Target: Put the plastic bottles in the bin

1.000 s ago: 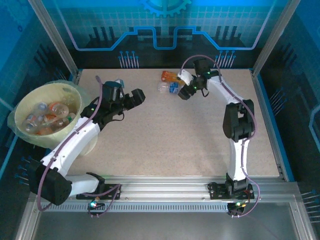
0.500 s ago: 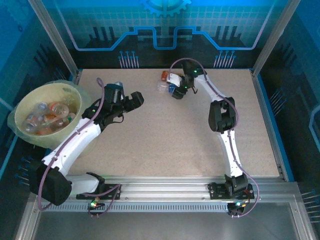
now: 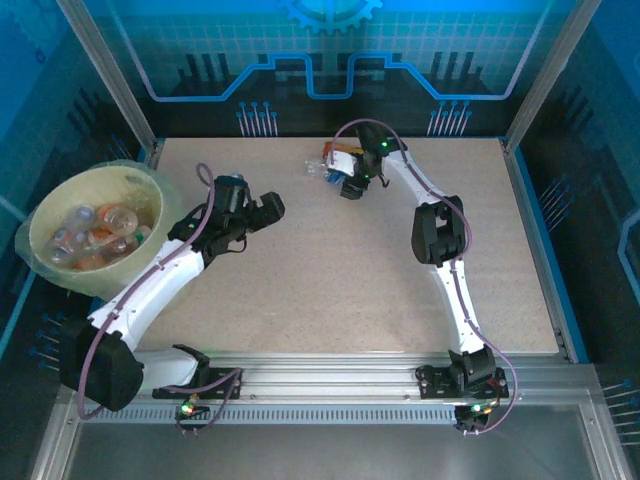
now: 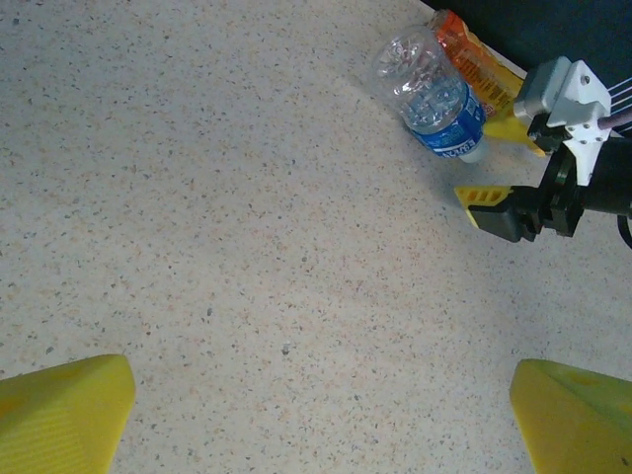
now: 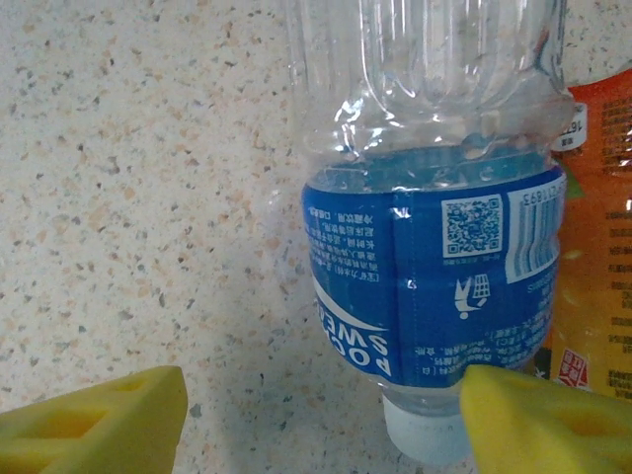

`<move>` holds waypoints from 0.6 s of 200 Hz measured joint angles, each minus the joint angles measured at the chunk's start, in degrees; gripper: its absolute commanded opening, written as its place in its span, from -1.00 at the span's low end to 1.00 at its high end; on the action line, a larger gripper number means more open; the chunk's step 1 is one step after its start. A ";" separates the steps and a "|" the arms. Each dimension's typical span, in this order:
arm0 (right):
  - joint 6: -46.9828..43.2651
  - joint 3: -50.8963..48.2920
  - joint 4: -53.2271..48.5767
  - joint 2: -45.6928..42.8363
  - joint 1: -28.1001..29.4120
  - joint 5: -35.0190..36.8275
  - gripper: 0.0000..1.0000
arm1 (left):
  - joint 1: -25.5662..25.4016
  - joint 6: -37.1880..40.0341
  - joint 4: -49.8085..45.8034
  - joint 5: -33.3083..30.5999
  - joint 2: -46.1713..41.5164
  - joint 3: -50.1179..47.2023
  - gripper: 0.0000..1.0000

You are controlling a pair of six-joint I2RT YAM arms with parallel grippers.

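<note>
The bin (image 3: 60, 195), a wide pale yellow-cream bucket lined with a thin clear bag, is seen at the far left edge of the table (image 3: 350, 270) in the top view, and several plastic bottles (image 3: 98, 232) with orange and red labels are piled inside it. Two more bottles are left on the table near its far edge, lying on their sides and pressed close together: a clear blue-labelled bottle (image 5: 434, 247) with a white cap (image 5: 423, 436), its upper body crumpled, and an orange-labelled bottle (image 4: 479, 61) just behind it, next to the back wall. The right gripper (image 4: 499, 161) is brought down to this pair with its jaws partly open. In the right wrist view the cap end of the blue-labelled bottle is seen between the two yellow fingers (image 5: 99, 425), much nearer one finger than the other, and that finger overlaps the cap's edge. Whether the finger is actually touching the cap cannot be told, and nothing is gripped. The left gripper (image 4: 318, 405) is held above bare table between the bin and the two loose bottles, well apart from both. Its yellow fingertips are spread wide at the bottom corners of the left wrist view, with only speckled tabletop between them, and nothing is held.
</note>
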 measured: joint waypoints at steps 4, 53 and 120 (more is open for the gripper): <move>0.09 -0.02 0.31 0.00 0.07 0.24 0.52 | 0.00 0.00 0.00 0.00 0.00 0.00 0.98; 1.55 0.52 4.68 1.27 1.66 3.63 0.53 | 0.00 0.00 0.00 -0.02 0.07 0.00 0.98; 0.11 -8.24 4.20 -3.93 3.08 0.26 0.44 | 0.00 0.15 0.42 -0.02 2.75 0.02 0.98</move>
